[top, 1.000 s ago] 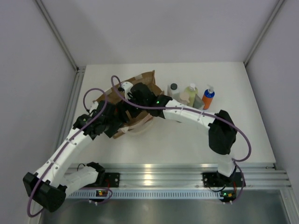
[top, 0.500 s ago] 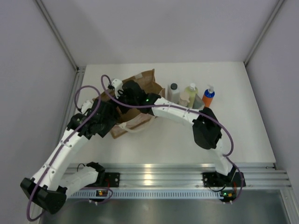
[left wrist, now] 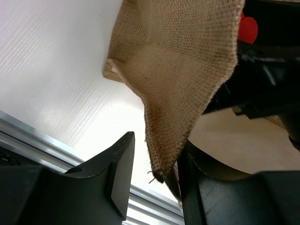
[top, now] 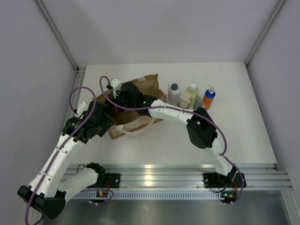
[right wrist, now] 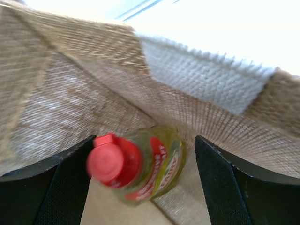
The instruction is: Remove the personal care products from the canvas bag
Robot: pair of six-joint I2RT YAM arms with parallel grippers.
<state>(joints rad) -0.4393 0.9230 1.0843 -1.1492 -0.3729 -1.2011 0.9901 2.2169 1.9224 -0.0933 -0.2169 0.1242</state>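
Bright, even light from above washes the table (top: 234, 136) around the bag (top: 147, 82) nearly white, with only soft shadows. Glare streaks the rail (top: 154, 169) in front of the bag. Inside the bag the bottle (right wrist: 145, 164) is blurred, and past the bag's rim everything is blown out white.

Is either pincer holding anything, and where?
No clear hold. The canvas bag edge hangs inside the parted left pincer; the right pincer straddles the red-capped bottle, untouched.
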